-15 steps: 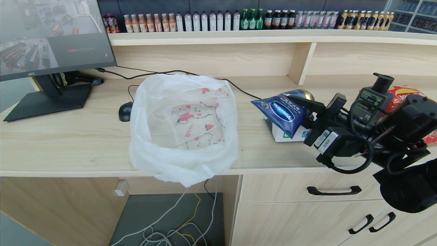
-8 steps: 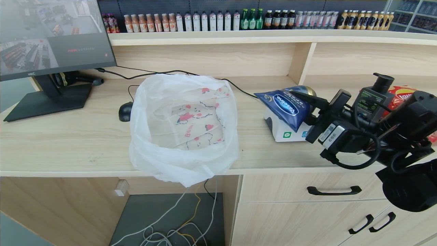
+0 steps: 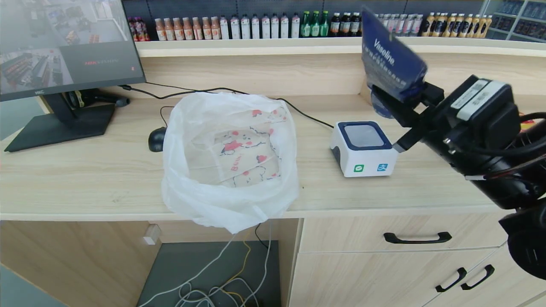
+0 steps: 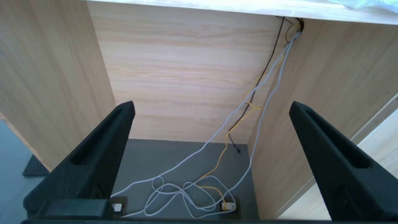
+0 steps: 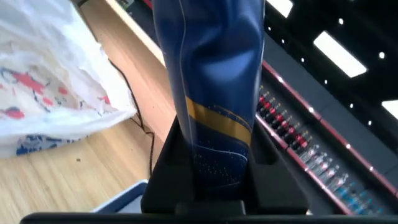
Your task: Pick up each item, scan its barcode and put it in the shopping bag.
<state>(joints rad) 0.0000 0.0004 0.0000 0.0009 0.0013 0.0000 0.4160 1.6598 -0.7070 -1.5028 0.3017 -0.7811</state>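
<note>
Partly cropped blue pouch [image 3: 389,59], clamped in right gripper [image 3: 399,97]

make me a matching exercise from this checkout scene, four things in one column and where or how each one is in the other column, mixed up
1 blue pouch
2 scanner
3 shopping bag
4 left gripper

A open, facing the space under the counter with the loose cables
B on the counter, to the robot's right of the bag
C clamped in the right gripper, held up in the air
D open-mouthed at the counter's front edge

Pairs: 1-C, 2-B, 3-D, 4-A
</note>
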